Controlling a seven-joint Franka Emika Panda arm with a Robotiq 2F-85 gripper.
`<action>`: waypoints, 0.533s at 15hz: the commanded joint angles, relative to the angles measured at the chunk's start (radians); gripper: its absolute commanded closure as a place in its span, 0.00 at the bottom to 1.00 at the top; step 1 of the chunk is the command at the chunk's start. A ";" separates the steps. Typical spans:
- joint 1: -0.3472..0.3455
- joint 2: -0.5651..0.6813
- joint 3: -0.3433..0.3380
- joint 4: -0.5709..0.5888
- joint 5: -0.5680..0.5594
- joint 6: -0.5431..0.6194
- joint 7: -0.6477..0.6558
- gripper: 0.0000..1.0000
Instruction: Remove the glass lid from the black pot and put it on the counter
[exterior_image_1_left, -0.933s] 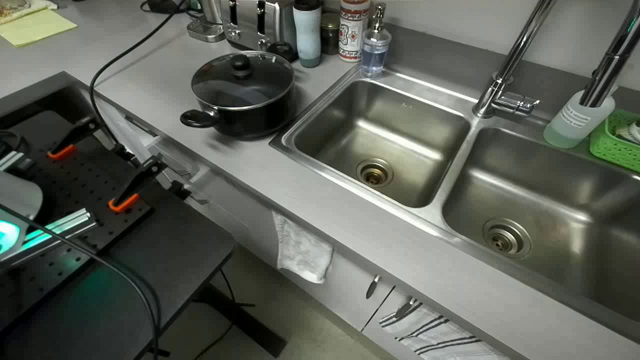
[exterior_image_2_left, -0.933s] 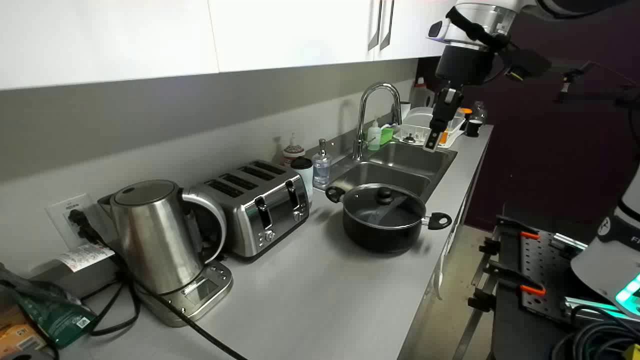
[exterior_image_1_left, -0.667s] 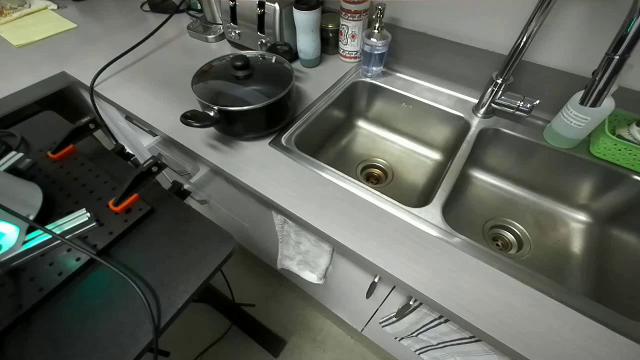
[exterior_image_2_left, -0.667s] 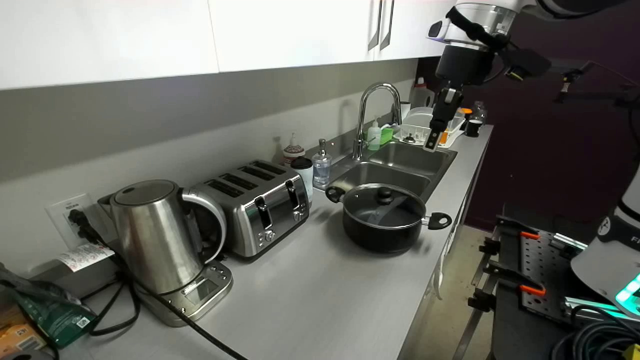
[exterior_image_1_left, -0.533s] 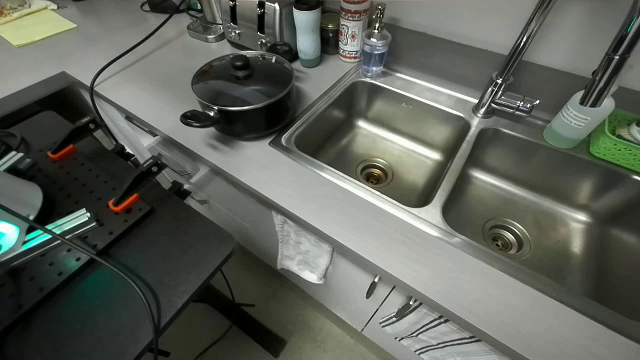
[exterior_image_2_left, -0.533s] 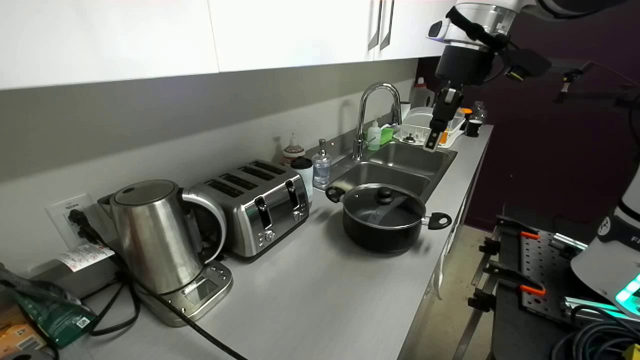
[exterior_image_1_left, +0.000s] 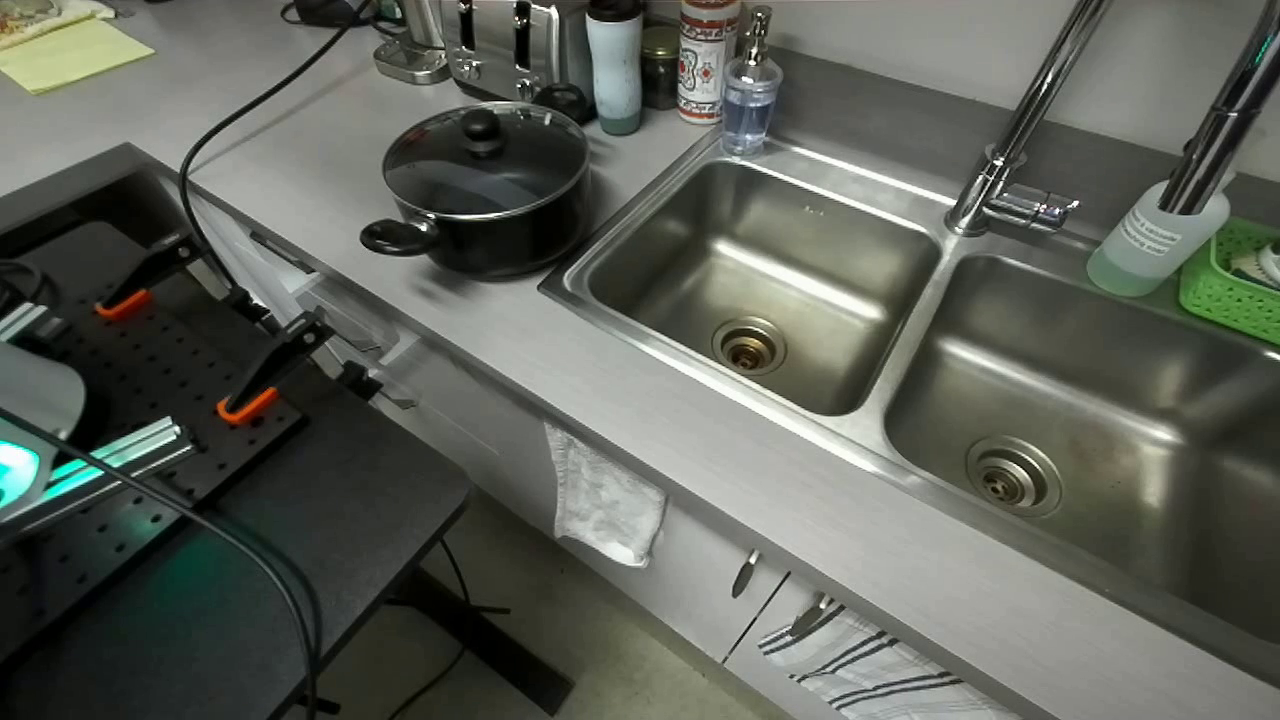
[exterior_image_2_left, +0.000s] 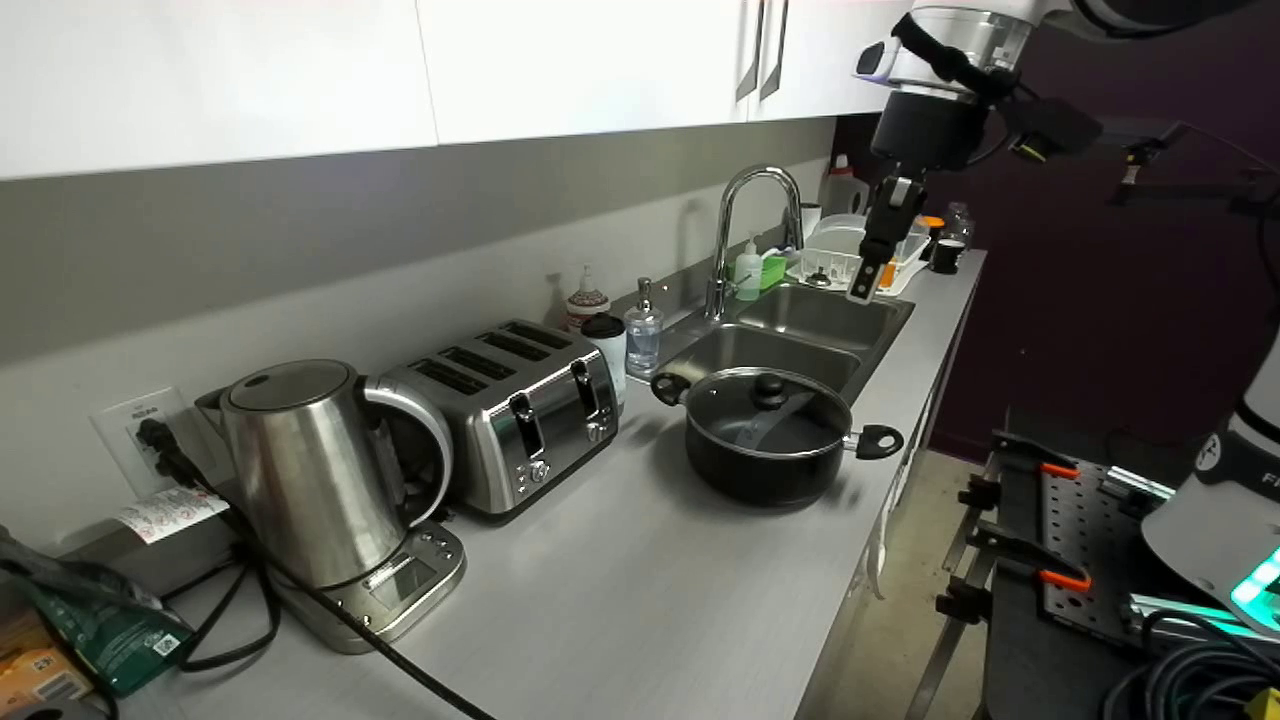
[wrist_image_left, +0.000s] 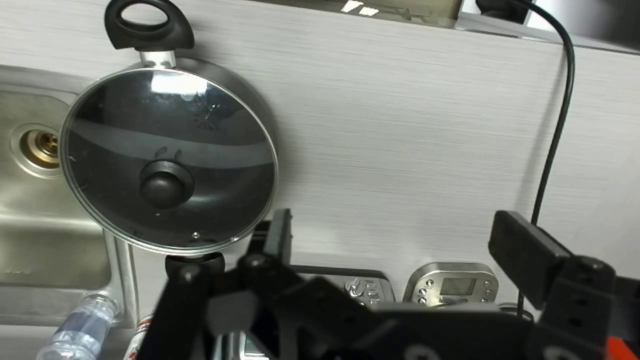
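Observation:
The glass lid (exterior_image_1_left: 440, 150) with its black knob sits on the black pot (exterior_image_1_left: 510, 240) in both exterior views. The pot stands on the grey counter (exterior_image_2_left: 640, 600) beside the sink; its side handles show in an exterior view (exterior_image_2_left: 765, 480). In the wrist view the lid (wrist_image_left: 220, 195) is at the left, over the pot's rim. My gripper (exterior_image_2_left: 864, 280) hangs in the air above and beyond the pot in an exterior view. In the wrist view the gripper (wrist_image_left: 392, 237) has its fingers wide apart with nothing between them. It does not touch the lid.
A toaster (exterior_image_2_left: 550, 420) and a kettle (exterior_image_2_left: 300, 470) stand along the wall. Soap bottle (exterior_image_1_left: 750, 105) and tumbler (exterior_image_1_left: 614, 70) stand behind the pot. Two sink basins (exterior_image_1_left: 800, 280) and a faucet (exterior_image_1_left: 1030, 90) lie beside it. A black cable (wrist_image_left: 555, 140) crosses the counter.

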 joint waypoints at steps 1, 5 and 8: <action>-0.013 0.037 -0.005 0.014 -0.021 0.008 0.005 0.00; -0.043 0.088 -0.020 0.030 -0.044 0.009 -0.005 0.00; -0.074 0.128 -0.035 0.038 -0.072 0.016 -0.007 0.00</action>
